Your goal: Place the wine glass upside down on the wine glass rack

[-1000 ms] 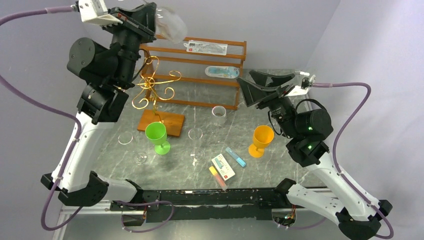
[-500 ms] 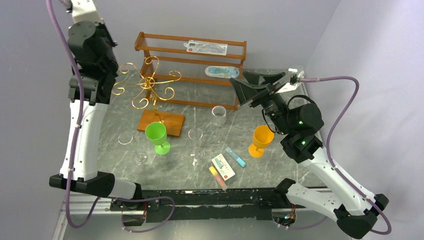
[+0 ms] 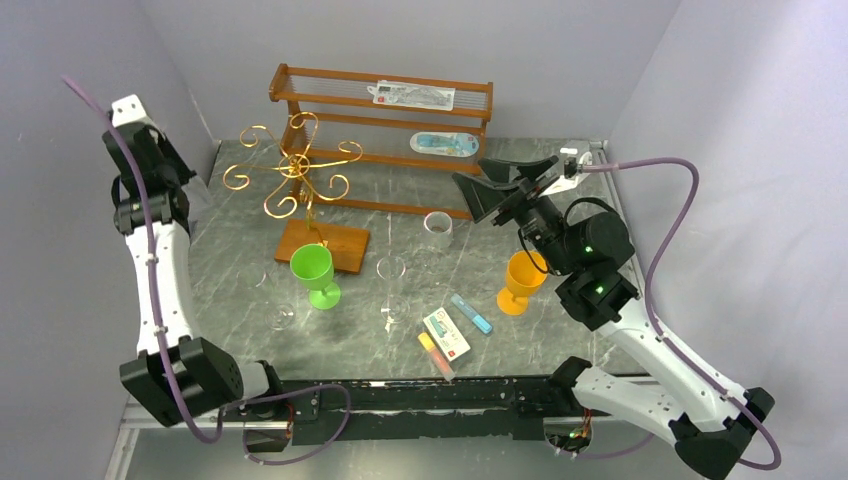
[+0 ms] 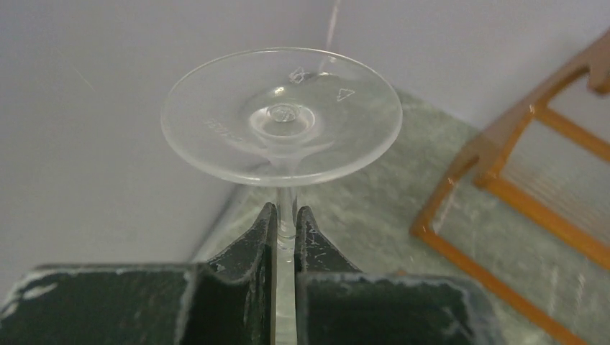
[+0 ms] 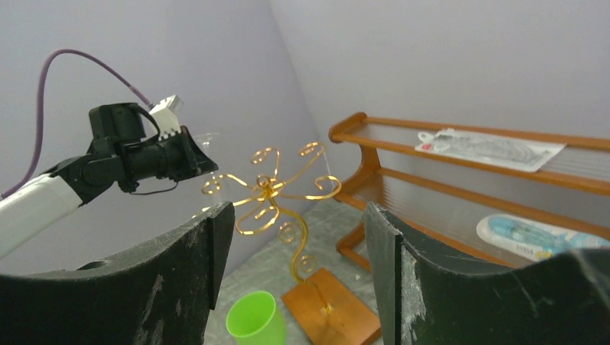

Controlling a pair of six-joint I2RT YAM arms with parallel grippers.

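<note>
Swings left gripper point(image 4: 286, 219) out to the wall point(image 4: 108, 108), off the wine glass rack point(image 3: 297, 168), pinching the wine glass point(image 4: 281, 126) by its stem, foot up. Probably lining up for the hang. Keeps right gripper point(image 5: 295, 237) spread.

The wine glass point(image 4: 281, 115) bears two small moulded triangles on its foot, perhaps recycling marks.

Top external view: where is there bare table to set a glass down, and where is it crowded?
The table is bare at its near edge, left of the packets, and between the clear tumbler and the orange goblet. It is crowded around the wine glass rack, green goblet and clear flute.
</note>
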